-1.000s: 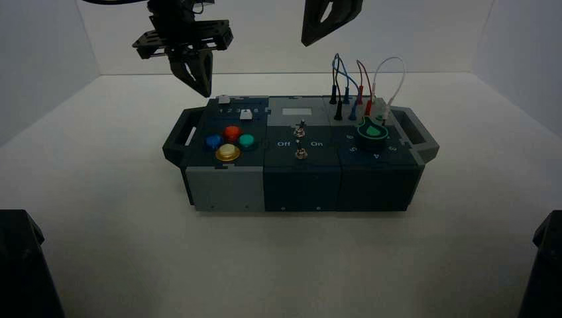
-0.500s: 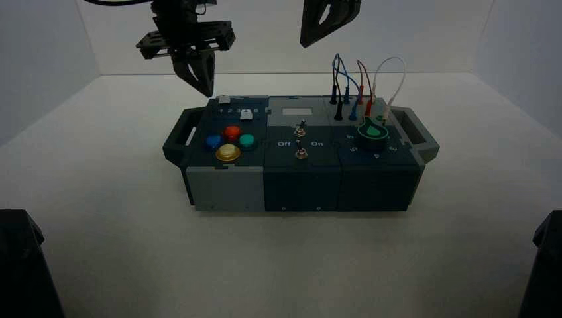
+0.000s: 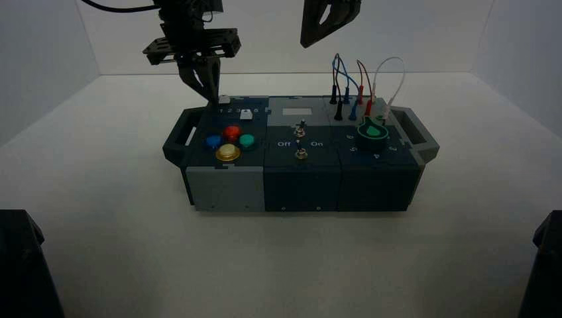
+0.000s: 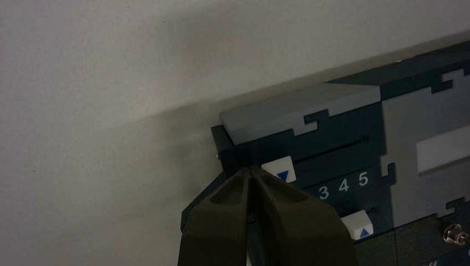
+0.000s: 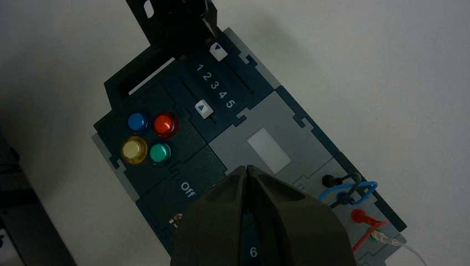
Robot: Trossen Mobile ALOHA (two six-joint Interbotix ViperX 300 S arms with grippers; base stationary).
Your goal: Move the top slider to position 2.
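Observation:
The top slider [image 4: 279,169] is a small white knob with a blue triangle on the box's far left track. It also shows in the high view [image 3: 224,99] and in the right wrist view [image 5: 218,51], about level with digit 1. Digit 2 [image 5: 207,77] is second in the printed row; in the left wrist view my fingers hide it. My left gripper [image 4: 249,169] is shut and empty, its tips right beside the knob on the handle side, also seen in the high view [image 3: 211,98]. My right gripper [image 5: 246,168] [image 3: 320,30] is shut, parked high above the box.
A second white slider knob [image 5: 203,107] sits just below the digit row. Blue [image 3: 213,140], red [image 3: 232,132], green [image 3: 246,140] and yellow [image 3: 227,152] buttons are in front of it. Toggle switches [image 3: 300,129], a green dial [image 3: 372,131] and looped wires [image 3: 361,79] lie to the right.
My left gripper has moved right and down, from above the box's far left corner to just beside the top slider's knob. The right arm has not moved.

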